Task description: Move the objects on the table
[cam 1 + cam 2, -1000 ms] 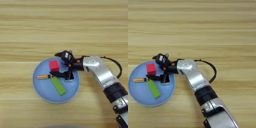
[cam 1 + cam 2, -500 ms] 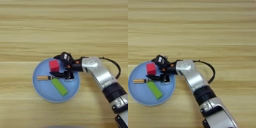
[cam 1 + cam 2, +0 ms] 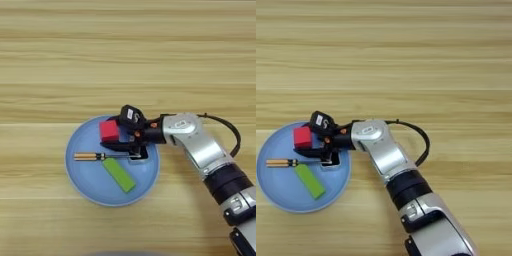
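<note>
A small red cube (image 3: 108, 130) sits at the upper middle of the round light-blue plate (image 3: 87, 182). My right gripper (image 3: 116, 133) reaches in from the right, half open. One black finger lies above the cube's right corner and the other (image 3: 122, 146) runs just below it. They have just closed on it. The orange-handled screwdriver (image 3: 94, 156) lies flat, pointing right toward the lower finger. A lime-green bar (image 3: 119, 174) rests diagonally below it. Something small and silver (image 3: 140, 156) peeks out under the lower finger, mostly hidden.
The plate sits near the front of the wooden table (image 3: 125, 55). My silver forearm (image 3: 200, 147) with its black cable (image 3: 231, 135) crosses the table from the lower right.
My gripper has hardly moved, but its fingers now straddle the red cube, and the gap between them looks narrower. The cube has hardly moved, but the bar and screwdriver have shifted slightly.
</note>
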